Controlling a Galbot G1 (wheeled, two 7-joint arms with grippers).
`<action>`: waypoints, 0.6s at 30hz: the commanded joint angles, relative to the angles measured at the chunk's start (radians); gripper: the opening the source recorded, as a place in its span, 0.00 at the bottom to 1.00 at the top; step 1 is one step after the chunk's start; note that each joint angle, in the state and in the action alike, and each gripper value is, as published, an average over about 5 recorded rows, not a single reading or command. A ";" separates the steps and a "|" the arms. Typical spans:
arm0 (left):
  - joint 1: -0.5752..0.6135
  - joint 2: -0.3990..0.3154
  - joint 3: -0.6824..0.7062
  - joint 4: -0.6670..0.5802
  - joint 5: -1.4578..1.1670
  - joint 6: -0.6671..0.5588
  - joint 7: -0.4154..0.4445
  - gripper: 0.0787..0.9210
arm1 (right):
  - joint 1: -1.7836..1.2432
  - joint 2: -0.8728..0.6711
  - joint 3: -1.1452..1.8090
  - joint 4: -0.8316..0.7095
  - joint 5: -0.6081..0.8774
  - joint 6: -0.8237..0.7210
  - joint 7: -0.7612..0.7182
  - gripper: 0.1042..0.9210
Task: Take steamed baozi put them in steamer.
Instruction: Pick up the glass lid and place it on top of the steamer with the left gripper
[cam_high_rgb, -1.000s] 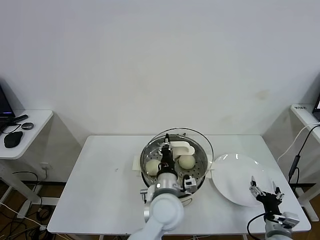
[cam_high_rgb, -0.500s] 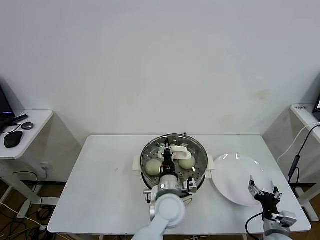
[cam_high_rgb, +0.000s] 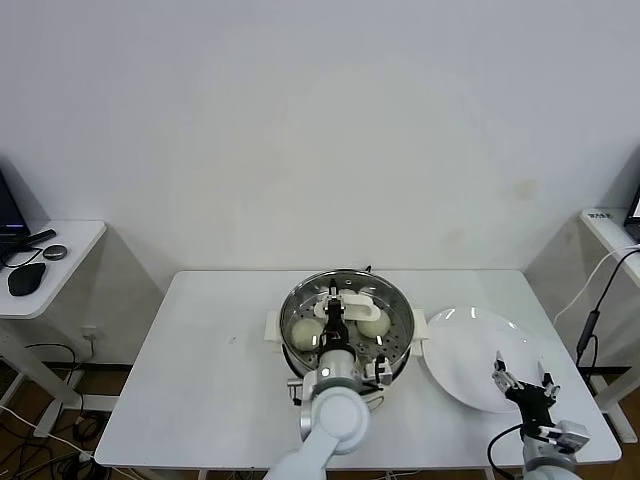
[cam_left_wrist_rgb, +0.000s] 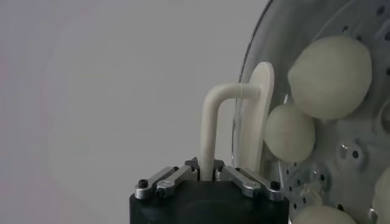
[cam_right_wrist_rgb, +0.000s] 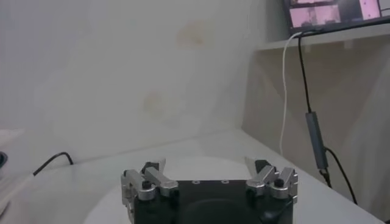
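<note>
Now we hold lid (cam_high_rgb: 352, 302) handle, left gripper (cam_left_wrist_rgb: 207, 175) clenched, over steamer (cam_high_rgb: 345, 322) | baozi (cam_high_rgb: 305, 332) inside | right gripper (cam_high_rgb: 522, 381) released over plate (cam_high_rgb: 478, 340) | next: seat lid flat, then release.

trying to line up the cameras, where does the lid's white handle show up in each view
Head view: the lid handle sits over the middle of the steamer, clamped by the left gripper.
Left wrist view: the lid handle rises from the shut left gripper, with the steamer beside it.
Right wrist view: not in it; only the open right gripper over the plate.
Shared landmark: the buns inside the steamer.
</note>
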 joint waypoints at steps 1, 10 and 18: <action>0.008 0.000 0.002 0.002 -0.001 0.001 -0.001 0.12 | -0.002 0.000 -0.002 0.001 0.000 0.001 -0.001 0.88; 0.066 0.039 0.041 -0.129 -0.053 -0.003 -0.006 0.19 | -0.007 -0.002 0.000 0.002 0.001 0.004 -0.001 0.88; 0.143 0.096 0.067 -0.300 -0.096 -0.003 0.070 0.48 | -0.006 0.000 -0.001 0.003 0.000 0.004 0.000 0.88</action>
